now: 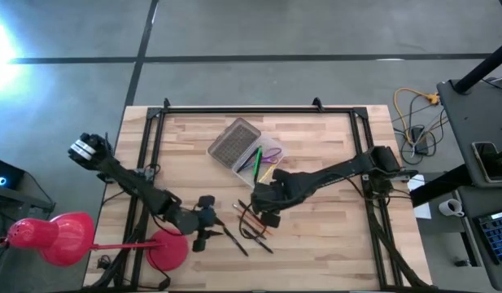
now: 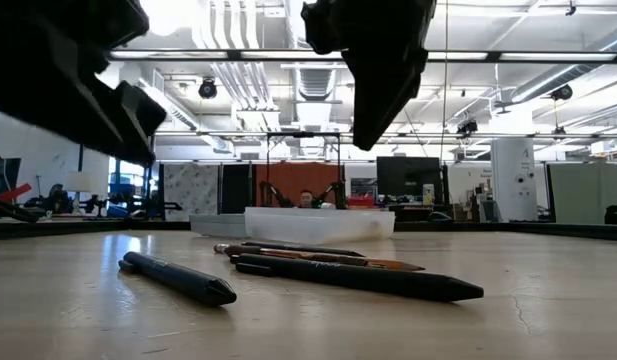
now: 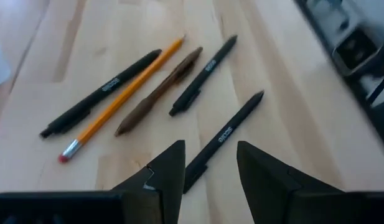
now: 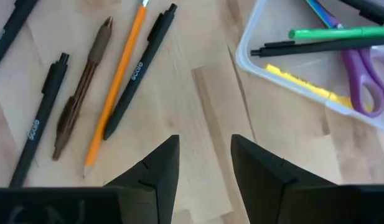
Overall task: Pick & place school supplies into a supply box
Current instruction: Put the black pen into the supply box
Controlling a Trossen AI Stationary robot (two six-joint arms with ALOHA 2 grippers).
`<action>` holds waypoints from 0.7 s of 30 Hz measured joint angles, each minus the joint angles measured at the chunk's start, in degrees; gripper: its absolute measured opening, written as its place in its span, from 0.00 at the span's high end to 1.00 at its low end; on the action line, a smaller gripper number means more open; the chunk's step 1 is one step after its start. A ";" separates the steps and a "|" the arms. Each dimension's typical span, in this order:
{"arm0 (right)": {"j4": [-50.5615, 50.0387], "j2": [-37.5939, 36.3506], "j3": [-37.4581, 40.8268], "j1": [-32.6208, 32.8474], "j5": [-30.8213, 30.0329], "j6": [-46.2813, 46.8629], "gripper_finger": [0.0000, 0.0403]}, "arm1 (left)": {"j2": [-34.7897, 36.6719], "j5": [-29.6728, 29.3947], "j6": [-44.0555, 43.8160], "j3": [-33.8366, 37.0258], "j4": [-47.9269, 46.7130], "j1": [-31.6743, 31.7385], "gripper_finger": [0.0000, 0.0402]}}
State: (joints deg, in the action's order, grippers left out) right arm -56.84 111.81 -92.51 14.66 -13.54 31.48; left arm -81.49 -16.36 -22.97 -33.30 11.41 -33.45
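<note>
Several school supplies lie flat on the wooden table: black pens (image 3: pixel 101 93) (image 3: pixel 204 74), an orange pencil (image 3: pixel 126 87) and a brown pen (image 3: pixel 157 93), with one black pen (image 3: pixel 232 124) lying apart from the group. My left gripper (image 3: pixel 210 149) is open and raised above that pen's near end, its fingers on either side of it. My right gripper (image 4: pixel 205 142) is open and empty over bare table between the pens (image 4: pixel 139 68) and the supply box (image 4: pixel 254 68). The clear box (image 1: pixel 255 159) holds a green marker (image 4: pixel 335 31), a black pen, a yellow item and purple scissors. Its dimpled lid (image 1: pixel 233 140) lies beside it.
A red lamp-like object (image 1: pixel 55 236) stands at the table's near left corner. A black frame (image 1: pixel 234 110) runs along the table's far and side edges. Bare wood shows on the right half of the table (image 1: pixel 332 228).
</note>
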 joint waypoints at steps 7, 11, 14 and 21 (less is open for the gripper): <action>-0.53 0.00 0.07 -0.02 -0.13 1.17 0.67 | -8.60 4.01 10.60 -5.15 -0.16 0.11 0.68; -1.40 0.00 0.17 0.00 -0.16 1.82 0.67 | -12.29 5.27 13.43 -8.31 -0.48 0.10 0.68; -1.33 0.00 0.37 -0.02 -0.96 1.92 0.67 | -14.70 6.65 14.76 -9.58 -0.97 0.24 0.68; -1.25 0.00 0.50 -0.02 -2.91 2.06 0.67 | -18.65 6.62 15.00 -10.24 -0.48 2.22 0.68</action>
State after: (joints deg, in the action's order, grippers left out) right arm -58.08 111.81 -92.01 14.63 -16.45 33.54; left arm -100.14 -9.75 -7.98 -43.54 10.94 -31.23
